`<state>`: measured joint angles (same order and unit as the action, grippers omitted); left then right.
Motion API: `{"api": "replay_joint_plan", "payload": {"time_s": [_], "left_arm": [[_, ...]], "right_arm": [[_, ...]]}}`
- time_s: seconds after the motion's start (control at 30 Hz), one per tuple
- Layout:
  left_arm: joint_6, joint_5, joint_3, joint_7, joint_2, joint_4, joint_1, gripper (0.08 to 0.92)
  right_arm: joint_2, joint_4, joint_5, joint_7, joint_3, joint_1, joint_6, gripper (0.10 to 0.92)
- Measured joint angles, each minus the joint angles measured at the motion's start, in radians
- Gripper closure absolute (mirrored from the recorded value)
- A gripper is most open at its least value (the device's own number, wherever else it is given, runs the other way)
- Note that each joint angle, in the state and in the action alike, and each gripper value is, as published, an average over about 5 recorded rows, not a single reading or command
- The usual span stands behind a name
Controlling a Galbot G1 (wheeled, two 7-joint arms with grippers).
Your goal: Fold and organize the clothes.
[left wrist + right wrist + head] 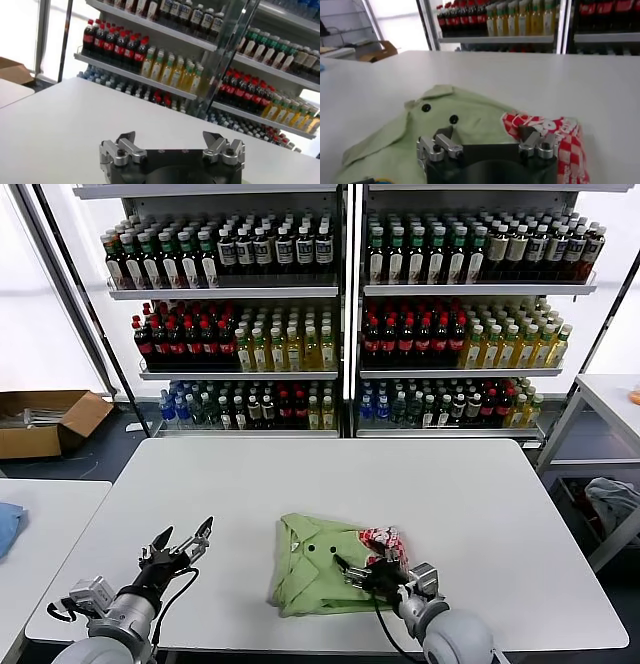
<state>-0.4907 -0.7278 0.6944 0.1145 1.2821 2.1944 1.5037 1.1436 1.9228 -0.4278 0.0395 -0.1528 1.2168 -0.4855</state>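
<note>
The light green T-shirt [315, 574] lies partly folded on the white table [330, 474], near its front edge. A red-and-white checkered patch [385, 541] shows at its right side. My right gripper [362, 571] is open and sits low over the shirt's right part, next to the checkered patch. In the right wrist view its fingers straddle the green fabric [445, 125] and the checkered print [555, 135], holding nothing. My left gripper [178, 550] is open and empty above the bare table, well left of the shirt. It also shows in the left wrist view [170, 142].
Shelves of bottles [340, 304] stand behind the table. A second table with a blue cloth [8, 526] is at the left. A cardboard box [45, 419] lies on the floor at far left. A grey-blue fabric heap [612, 499] sits at the right.
</note>
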Motion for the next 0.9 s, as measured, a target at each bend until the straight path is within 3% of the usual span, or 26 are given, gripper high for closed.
{"api": "replay_joint_plan", "payload": {"time_s": [0.57, 0.9], "left_arm": [[0.018, 0.011, 0.031, -0.032, -0.016, -0.008, 0.007, 0.177], [0.09, 0.069, 0.073, -0.127, -0.015, -0.011, 0.031, 0.177]], "right_arm": [[-0.047, 0.176, 0.015, -0.044, -0.176, 0.063, 0.063, 0.203], [-0.025, 0.251, -0.024, 0.033, -0.422, 0.241, 0.166, 0.203]]}}
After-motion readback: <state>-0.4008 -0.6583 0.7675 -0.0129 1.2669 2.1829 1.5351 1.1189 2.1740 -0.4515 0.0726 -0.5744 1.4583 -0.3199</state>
